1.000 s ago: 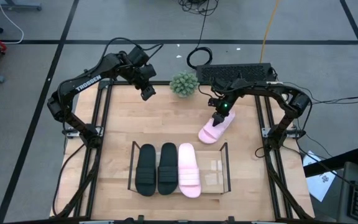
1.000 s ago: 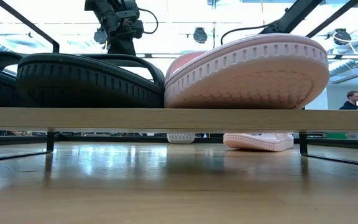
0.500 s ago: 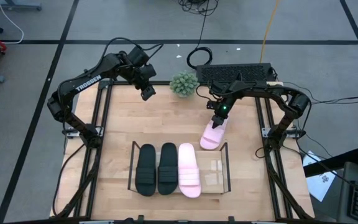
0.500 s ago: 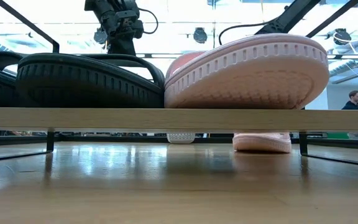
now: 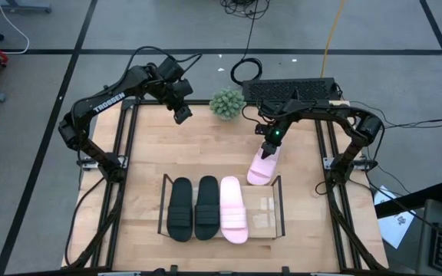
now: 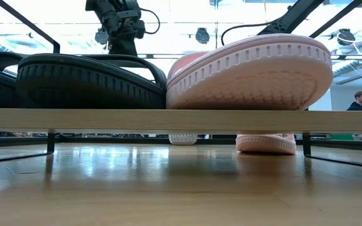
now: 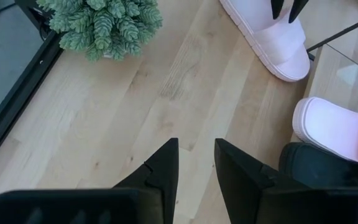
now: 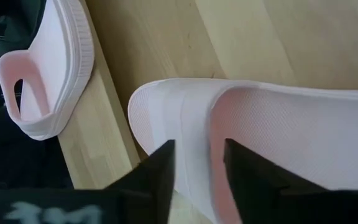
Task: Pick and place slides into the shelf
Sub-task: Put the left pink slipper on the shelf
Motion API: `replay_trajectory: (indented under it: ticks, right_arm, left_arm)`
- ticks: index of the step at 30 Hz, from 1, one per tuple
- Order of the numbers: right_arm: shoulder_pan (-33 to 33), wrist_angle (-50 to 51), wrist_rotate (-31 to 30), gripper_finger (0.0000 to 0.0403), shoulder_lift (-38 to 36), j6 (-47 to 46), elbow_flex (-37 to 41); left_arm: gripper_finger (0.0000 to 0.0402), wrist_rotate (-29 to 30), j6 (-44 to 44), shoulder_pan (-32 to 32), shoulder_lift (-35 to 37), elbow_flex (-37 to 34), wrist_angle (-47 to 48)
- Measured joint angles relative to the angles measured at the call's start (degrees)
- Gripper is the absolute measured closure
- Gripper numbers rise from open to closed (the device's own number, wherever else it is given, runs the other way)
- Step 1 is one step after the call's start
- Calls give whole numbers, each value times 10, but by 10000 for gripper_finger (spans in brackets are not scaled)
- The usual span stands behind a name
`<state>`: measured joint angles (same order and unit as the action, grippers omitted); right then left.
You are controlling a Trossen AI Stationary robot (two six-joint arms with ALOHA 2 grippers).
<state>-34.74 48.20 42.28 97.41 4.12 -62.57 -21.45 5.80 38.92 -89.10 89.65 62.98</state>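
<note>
Since a second earlier, the loose pink slide (image 5: 262,166) had swung from a diagonal lie to nearly straight, its long axis running top to bottom in the high view, one end at the shelf's (image 5: 277,201) upper rail. The right gripper (image 5: 271,140) was just above it, right of centre; its fingers (image 8: 160,168) stood narrowly apart astride the strap, though a firm grip could not be confirmed. Three slides filled the shelf: two black (image 5: 180,208) (image 5: 206,208) and one pink (image 5: 233,209), all lengthwise, leaving the right-hand bay bare. The left gripper (image 5: 182,114) hung at upper left near the plant (image 5: 226,103), narrowly parted, over clear wood.
</note>
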Motion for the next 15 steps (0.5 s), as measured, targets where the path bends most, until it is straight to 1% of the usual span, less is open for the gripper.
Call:
replay_trajectory:
  ticks: [4, 7, 10, 15]
  right_arm:
    - [0, -5, -1, 227, 0, 2, 0]
    - [0, -9, -2, 202, 3, 4, 0]
    - [0, -9, -2, 196, 16, 12, 0]
    - [4, -8, 0, 205, 39, 23, 0]
  left_arm:
    - [298, 0, 9, 0, 0, 0, 0]
    - [298, 0, 10, 0, 0, 0, 0]
    - [298, 0, 10, 0, 0, 0, 0]
    - [298, 0, 10, 0, 0, 0, 0]
